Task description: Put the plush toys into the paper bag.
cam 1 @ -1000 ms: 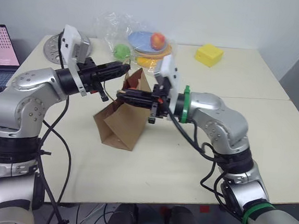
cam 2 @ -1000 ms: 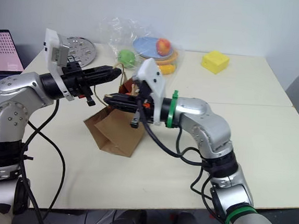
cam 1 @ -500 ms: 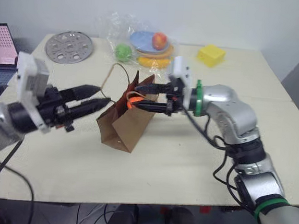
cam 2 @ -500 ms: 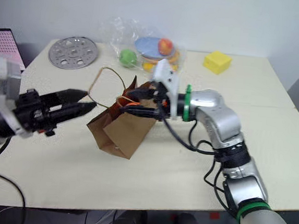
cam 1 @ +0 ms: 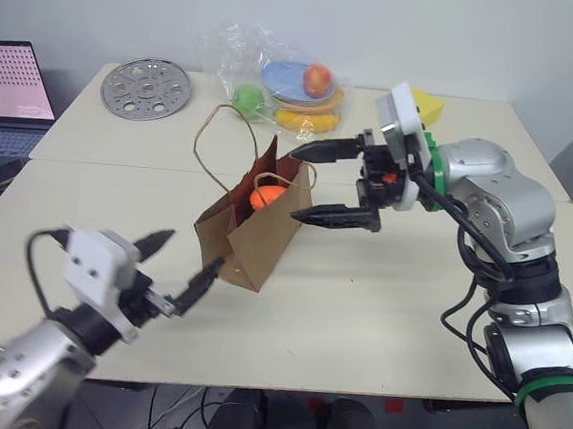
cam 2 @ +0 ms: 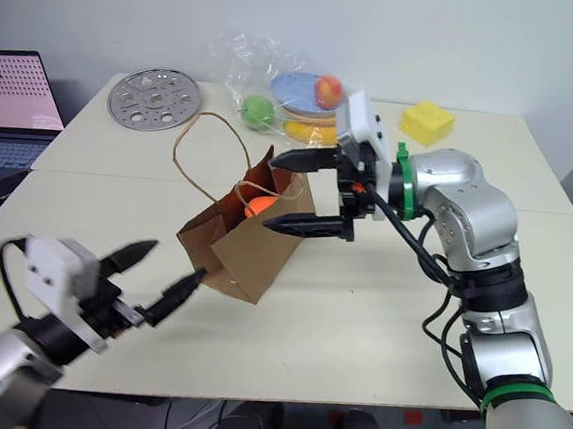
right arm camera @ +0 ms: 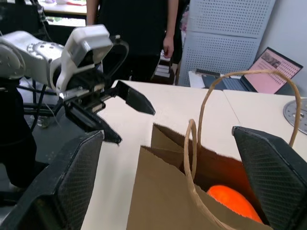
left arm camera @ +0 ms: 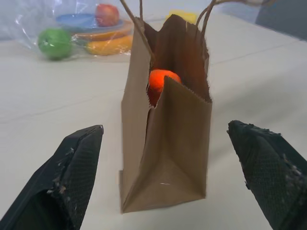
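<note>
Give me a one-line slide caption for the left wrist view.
Open left gripper faces the upright paper bag, orange plush toy inside.

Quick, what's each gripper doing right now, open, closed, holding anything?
Left gripper: open, holding nothing, just short of the paper bag.
Right gripper: open, holding nothing, fingers spread beside the bag's mouth.

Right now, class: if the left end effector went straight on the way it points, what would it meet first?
Most likely the paper bag: it stands upright dead ahead between the open fingers of the left end effector, an orange plush toy showing inside. Depth is unclear, but nothing lies between them.
</note>
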Tool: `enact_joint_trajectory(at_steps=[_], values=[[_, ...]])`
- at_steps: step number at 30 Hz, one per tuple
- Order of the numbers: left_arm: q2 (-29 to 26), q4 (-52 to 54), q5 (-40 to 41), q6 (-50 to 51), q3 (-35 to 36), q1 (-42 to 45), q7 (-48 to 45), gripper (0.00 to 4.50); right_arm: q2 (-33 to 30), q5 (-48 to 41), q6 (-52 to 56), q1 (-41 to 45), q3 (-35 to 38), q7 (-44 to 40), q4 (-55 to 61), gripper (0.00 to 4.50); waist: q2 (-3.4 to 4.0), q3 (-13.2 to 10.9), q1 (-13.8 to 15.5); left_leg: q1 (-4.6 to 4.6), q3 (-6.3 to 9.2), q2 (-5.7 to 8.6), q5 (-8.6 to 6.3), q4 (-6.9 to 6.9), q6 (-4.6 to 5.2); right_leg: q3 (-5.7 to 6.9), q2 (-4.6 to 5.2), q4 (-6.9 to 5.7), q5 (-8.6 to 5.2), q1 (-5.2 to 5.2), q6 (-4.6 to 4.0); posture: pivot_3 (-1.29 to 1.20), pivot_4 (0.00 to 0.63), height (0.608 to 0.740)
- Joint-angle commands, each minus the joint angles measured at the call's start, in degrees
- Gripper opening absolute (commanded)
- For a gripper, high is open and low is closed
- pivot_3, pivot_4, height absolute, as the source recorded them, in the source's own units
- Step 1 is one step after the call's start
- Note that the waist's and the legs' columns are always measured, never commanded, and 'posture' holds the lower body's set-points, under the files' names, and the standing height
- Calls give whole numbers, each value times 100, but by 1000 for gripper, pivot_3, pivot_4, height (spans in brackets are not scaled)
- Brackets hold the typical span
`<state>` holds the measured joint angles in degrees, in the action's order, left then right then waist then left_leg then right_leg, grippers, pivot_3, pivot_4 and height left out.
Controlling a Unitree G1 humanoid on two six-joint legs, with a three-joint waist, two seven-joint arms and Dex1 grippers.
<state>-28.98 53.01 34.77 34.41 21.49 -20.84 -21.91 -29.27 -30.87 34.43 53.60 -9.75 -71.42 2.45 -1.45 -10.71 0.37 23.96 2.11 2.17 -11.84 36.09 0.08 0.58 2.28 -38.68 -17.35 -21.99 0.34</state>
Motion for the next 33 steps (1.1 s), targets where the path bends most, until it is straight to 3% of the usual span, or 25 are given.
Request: enact_joint_trajectory(at_steps=[1,9,16,30,31,33], values=[[268,-202,-601,-698,-551,100,61,4462,-258,-177,130,-141,277,-37,376,4500,1,-1,12,4,0,0,0,0,0,0,1,3,1,-3,0,0,150,740],[455,-1223,-1247,-1321,-1085,879,-10,4462,-600,-171,422,-748,541,443,766,4500,6,-3,28,12,1,-9,0,-3,1,10,-6,-20,-5,-18,-8,0,150,740],[505,-1211,-1206,-1341,-1129,1056,-9,4462,-775,-100,456,-1115,686,771,903,4500,6,-3,13,16,-8,-9,-1,1,4,8,-6,-21,-3,-21,-4,0,150,740],[429,-1463,-707,-1118,-804,1089,-125,282,-842,-52,426,-1446,827,1296,897,4500,6,-3,17,16,-7,-9,0,4,4,9,-8,-22,-2,-17,-2,0,150,740],[372,-1529,-720,-1100,-782,1154,-148,27,-875,-11,390,-1492,862,1340,885,4500,6,-3,18,16,-7,-9,0,4,5,9,-9,-22,-2,-17,-2,0,150,740],[263,-1642,-887,-1190,-774,1262,-171,27,-919,36,342,-1542,922,1406,875,4500,6,-3,19,16,-7,-9,0,6,5,10,-10,-25,-2,-17,-1,0,150,740]])
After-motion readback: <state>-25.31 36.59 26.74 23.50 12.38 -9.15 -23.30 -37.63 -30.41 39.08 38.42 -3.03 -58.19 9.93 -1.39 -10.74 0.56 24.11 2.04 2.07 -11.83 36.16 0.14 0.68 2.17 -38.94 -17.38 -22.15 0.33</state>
